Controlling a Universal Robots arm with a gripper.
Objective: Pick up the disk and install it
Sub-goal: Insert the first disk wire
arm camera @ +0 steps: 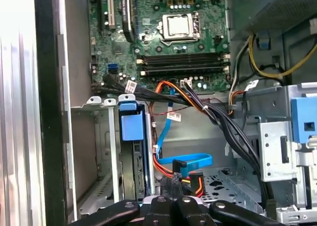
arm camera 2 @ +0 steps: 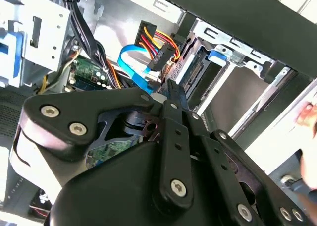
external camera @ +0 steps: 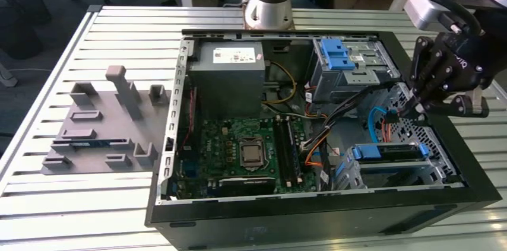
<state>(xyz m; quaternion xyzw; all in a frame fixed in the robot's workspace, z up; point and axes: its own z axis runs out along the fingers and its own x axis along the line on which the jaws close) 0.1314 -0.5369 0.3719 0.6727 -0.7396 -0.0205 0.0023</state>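
Note:
The disk (external camera: 386, 152), edged by blue plastic rails, sits in the silver drive bay at the near right corner of the open computer case (external camera: 317, 209). In the first wrist view the disk (arm camera: 132, 169) stands on edge in that bay under its blue rail tab. My gripper (external camera: 417, 107) hangs over the case's right side, just behind the bay, with its black fingers (arm camera: 171, 205) shut together and nothing visibly between them. In the second wrist view the fingertips (arm camera 2: 171, 93) lie close to a black connector (arm camera 2: 159, 60) with red, yellow and orange wires and a blue flat cable (arm camera 2: 132, 67).
A green motherboard (external camera: 246, 144) fills the case floor, with a grey power supply (external camera: 230, 73) behind it. A silver cage with a blue latch (external camera: 342, 61) stands at the back right. Cable bundles cross the middle. A grey fixture plate (external camera: 103, 126) lies on the slatted table (external camera: 47, 203).

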